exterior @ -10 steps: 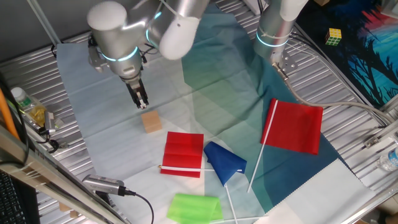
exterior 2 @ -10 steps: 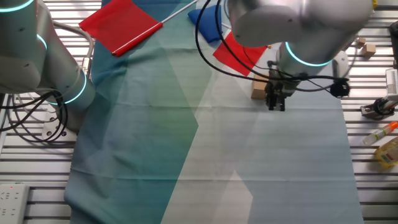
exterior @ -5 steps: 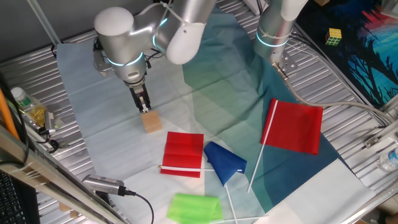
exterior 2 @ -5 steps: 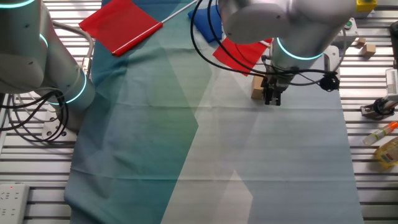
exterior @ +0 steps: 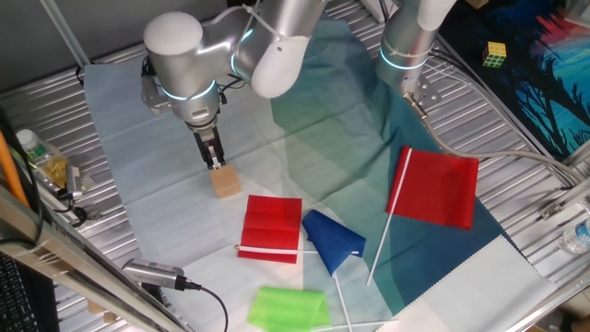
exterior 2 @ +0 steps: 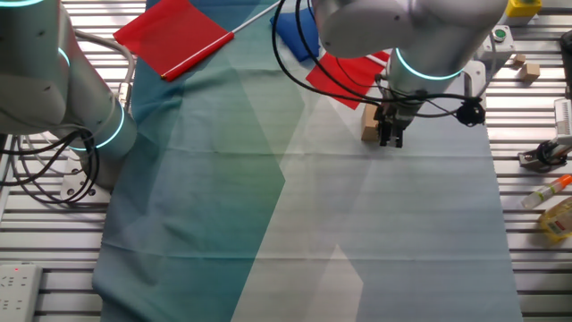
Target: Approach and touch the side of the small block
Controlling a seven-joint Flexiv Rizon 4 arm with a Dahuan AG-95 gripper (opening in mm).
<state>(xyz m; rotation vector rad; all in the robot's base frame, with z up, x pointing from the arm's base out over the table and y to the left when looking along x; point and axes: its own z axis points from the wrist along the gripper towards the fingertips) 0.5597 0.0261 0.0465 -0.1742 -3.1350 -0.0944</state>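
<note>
The small block (exterior: 224, 181), a tan cube, sits on the pale cloth (exterior: 138, 138) just beside the pincer (exterior: 215, 161), whose tips hang next to its side. The pincer's fingers are drawn close together, holding nothing. Beyond the block lies a folded red cloth (exterior: 272, 227) (a blue one beside it).

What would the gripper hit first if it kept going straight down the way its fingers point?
Probably the pale cloth beside the small block; the gripper sits at the block's side, though contact is unclear.
</note>
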